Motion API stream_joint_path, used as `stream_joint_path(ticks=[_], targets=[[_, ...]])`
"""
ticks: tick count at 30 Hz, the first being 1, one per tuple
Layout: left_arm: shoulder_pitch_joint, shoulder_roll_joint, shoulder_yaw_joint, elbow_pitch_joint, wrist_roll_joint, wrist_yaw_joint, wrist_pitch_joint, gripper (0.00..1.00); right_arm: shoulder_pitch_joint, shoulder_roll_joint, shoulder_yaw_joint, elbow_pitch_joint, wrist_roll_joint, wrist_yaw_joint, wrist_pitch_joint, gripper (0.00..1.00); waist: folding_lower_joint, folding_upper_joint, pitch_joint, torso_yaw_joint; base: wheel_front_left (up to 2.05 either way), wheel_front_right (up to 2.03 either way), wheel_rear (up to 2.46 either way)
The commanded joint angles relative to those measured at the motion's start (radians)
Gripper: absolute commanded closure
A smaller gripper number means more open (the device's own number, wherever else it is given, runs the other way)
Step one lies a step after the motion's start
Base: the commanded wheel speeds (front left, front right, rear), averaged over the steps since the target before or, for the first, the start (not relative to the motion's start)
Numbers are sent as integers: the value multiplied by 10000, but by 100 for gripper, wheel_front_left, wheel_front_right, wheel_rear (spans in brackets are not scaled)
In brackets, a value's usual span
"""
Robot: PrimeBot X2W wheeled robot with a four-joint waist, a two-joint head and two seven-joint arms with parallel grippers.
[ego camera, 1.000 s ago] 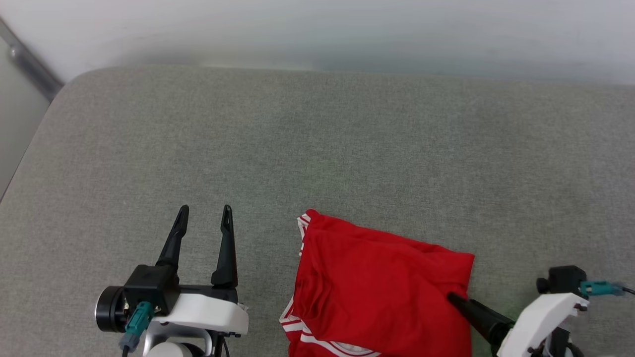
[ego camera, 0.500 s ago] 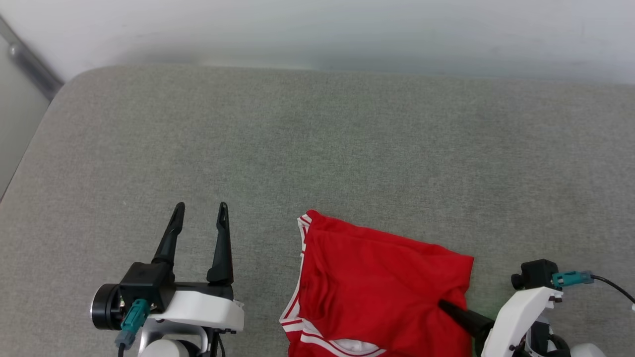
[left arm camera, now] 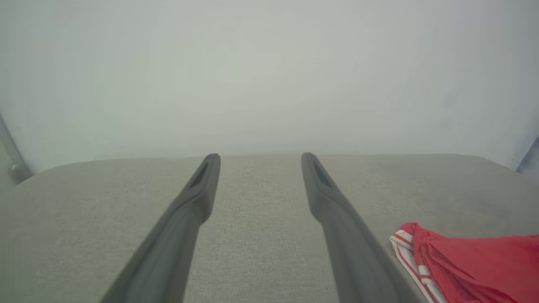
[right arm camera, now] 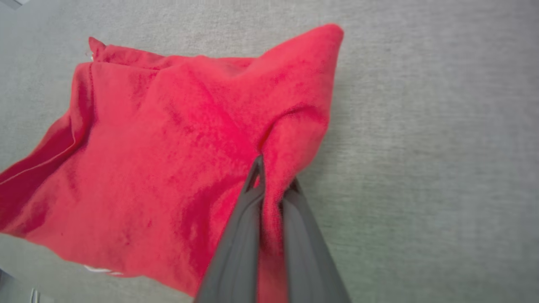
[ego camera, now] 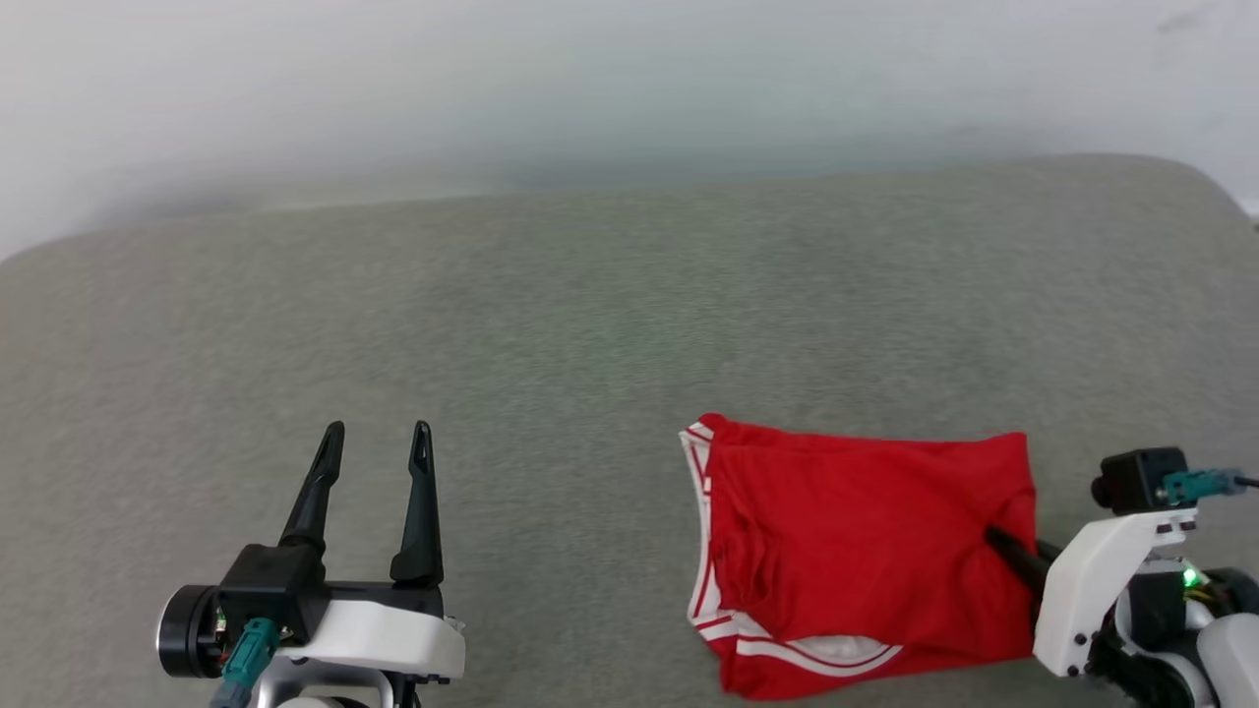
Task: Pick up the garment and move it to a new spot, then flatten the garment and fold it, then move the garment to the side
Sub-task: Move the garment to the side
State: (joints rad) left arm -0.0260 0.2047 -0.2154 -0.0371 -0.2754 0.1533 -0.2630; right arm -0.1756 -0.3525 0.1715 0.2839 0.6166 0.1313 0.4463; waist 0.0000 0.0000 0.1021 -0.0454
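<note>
The garment (ego camera: pixel 866 551) lies rightward on the cushion (ego camera: pixel 590 324).

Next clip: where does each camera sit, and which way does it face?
Head view: on the head, facing down at the cushion; open left gripper lower left, right gripper shut on the garment.
Left wrist view: looks along its fingers across the cushion to the wall.
Right wrist view: looks down its fingers pinching the garment.
Shared: all show the garment.
</note>
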Motion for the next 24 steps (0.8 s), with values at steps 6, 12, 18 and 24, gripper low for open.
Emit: stream_joint_path(ticks=[6, 12, 18, 24], targets=[[-22, 136, -37, -189, 66, -58, 18, 0, -610, -255, -12, -175, -519, -9, 242, 100, 0, 0, 85, -2239, 0, 0, 0], [-413, 270, -197, -505, 205, -99, 227, 0, -1627, -62, 67, 256, -714, -9, 28, 100, 0, 0, 728, -3772, 0, 0, 0], [-1287, 599, -481, -924, 592, -306, 735, 0, -3087, 88, -201, 1279, -730, -9, -922, 100, 0, 0, 2055, -4400, 0, 0, 0], [-2274, 958, -601, -1591, 1010, -465, 1237, 0, -4619, -257, -677, 2588, -867, -9, -2069, 100, 0, 0, 3563, -4262, 0, 0, 0]])
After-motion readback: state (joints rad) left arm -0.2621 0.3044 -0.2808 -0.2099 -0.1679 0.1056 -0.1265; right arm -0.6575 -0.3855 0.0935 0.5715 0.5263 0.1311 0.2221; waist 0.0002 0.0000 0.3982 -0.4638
